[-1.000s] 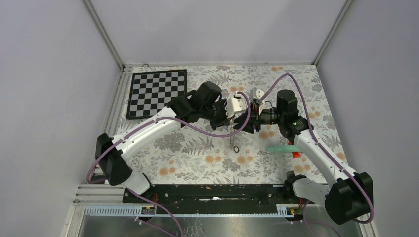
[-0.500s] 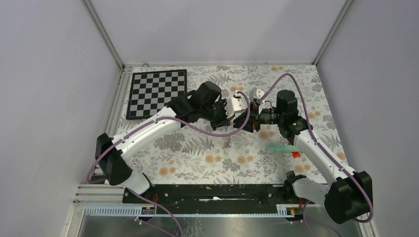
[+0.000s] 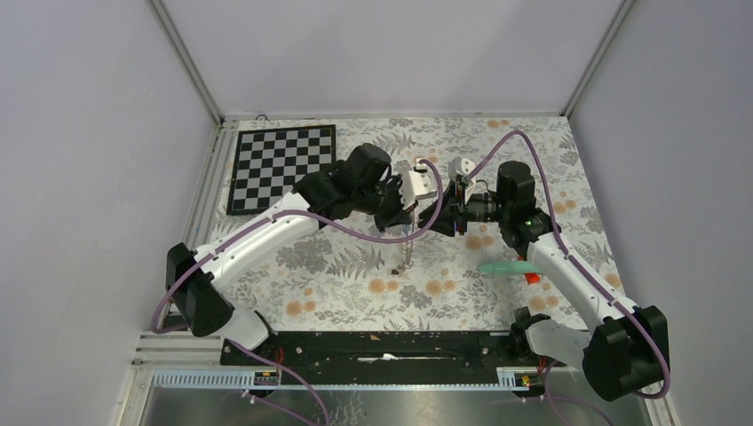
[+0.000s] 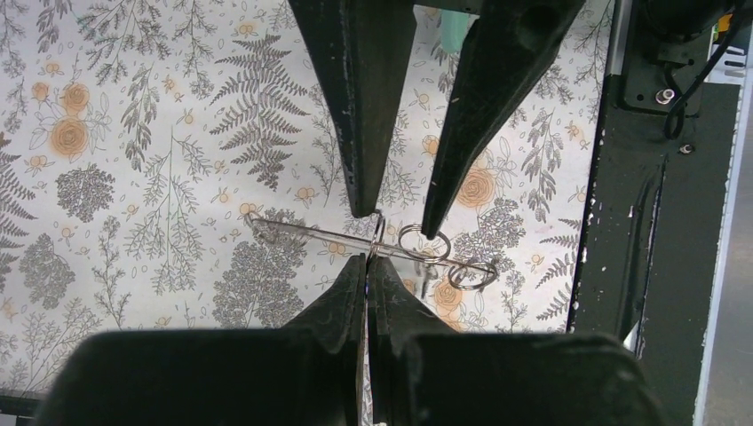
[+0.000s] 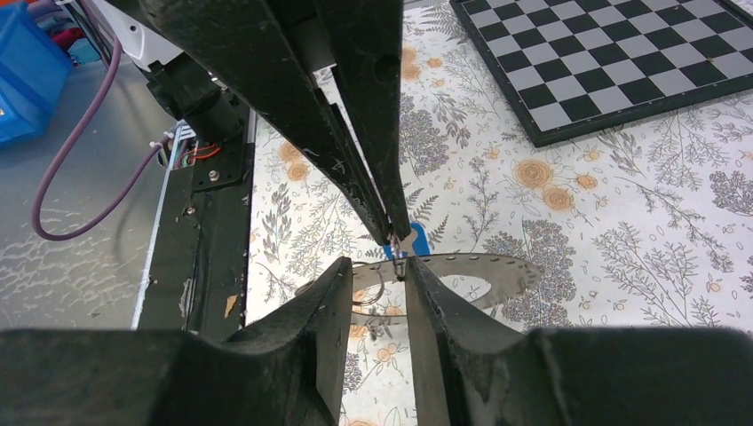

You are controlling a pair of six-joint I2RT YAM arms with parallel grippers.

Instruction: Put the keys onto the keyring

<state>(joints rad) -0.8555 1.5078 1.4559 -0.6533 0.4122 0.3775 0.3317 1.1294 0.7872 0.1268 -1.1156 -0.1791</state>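
While it hangs in mid-air, keyring (image 5: 471,271): pinched by the left gripper (image 4: 367,259), jaws pressed together.
Right gripper (image 5: 377,266): parted, astride the keyring, nothing clearly gripped.
Keys (image 5: 414,238): blue-tagged one beside the pinch; 2 small rings (image 4: 424,241) at the keyring.
Progress: threading likely under way; neither key confirmably on.

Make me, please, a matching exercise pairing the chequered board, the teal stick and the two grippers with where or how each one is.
Things:
1 chequered board
2 teal stick
3 left gripper
4 right gripper

Places or states:
a jaws apart
b lying flat at the far left
c shut on the keyring
d lying at the right, untouched

Pairs: 1-b; 2-d; 3-c; 4-a
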